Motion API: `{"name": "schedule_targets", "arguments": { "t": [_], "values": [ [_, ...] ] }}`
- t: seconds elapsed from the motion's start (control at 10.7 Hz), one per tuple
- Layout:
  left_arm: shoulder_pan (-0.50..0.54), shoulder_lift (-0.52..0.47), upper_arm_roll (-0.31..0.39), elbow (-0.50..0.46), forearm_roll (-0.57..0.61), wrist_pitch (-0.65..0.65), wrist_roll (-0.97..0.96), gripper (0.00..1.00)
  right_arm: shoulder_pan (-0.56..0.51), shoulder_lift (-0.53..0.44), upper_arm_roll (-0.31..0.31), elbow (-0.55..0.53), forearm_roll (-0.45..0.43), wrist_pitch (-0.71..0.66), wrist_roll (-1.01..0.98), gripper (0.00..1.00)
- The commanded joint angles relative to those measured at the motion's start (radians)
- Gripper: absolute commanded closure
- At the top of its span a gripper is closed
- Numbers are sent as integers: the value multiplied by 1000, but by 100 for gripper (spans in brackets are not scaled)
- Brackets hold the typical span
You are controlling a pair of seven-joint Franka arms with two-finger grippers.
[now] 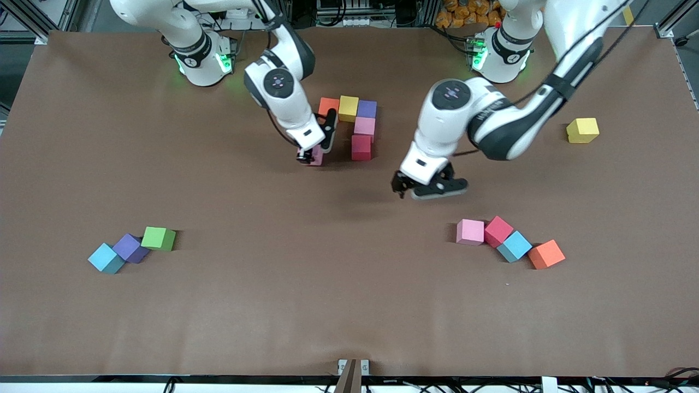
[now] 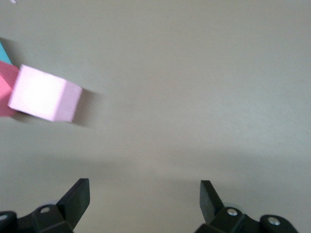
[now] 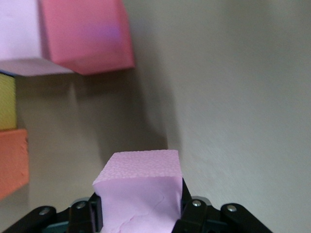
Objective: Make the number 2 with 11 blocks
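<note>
Nearest the front camera lie two loose clusters: a light blue cube (image 1: 106, 258), a purple cube (image 1: 130, 248) and a green cube (image 1: 159, 238) toward the right arm's end, and a pink cube (image 1: 470, 231), a red cube (image 1: 498, 230), a second light blue cube (image 1: 514, 246) and an orange cube (image 1: 546, 254) toward the left arm's end. A lone yellow cube (image 1: 582, 130) sits apart, near the left arm's base.

The right gripper (image 1: 309, 156) is clamped on a pink block (image 3: 140, 191), squeezed between its fingers and held low. It sits one gap away from the red cube (image 1: 361, 147) that ends the partly built number 2 (image 1: 357, 125). That digit so far reads orange, yellow and purple across the top row, then pink and red descending. The held block probably belongs in the middle row, which would explain its position beside the red one.

The left gripper (image 1: 430, 187) hangs with fingers (image 2: 77, 199) spread wide and empty over bare table, the pink cube just ahead of its fingertips, likely its next pick.
</note>
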State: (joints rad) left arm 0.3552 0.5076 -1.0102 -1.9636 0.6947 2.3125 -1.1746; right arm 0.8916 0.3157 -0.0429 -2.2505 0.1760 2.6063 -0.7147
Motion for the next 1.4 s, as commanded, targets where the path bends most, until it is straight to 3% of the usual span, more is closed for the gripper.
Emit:
{"name": "schedule_targets", "arguments": {
  "t": [0.0,0.28,0.65,0.93,1.31],
  "values": [
    [72,18,-19,0,-17,1,148,0,65,68,-9,64,2,-2,33,92],
    [103,43,24,38,-18,-25,310,0,142,117,-29,109,2,3,99,93],
    [103,175,50,210,-20,-192,524,0,200,148,-61,146,2,3,172,93],
    [91,199,113,235,-21,-193,674,0,208,172,-74,172,2,5,181,93],
    [61,239,140,249,-32,-193,682,0,216,192,-75,193,2,5,210,93]
  ]
}}
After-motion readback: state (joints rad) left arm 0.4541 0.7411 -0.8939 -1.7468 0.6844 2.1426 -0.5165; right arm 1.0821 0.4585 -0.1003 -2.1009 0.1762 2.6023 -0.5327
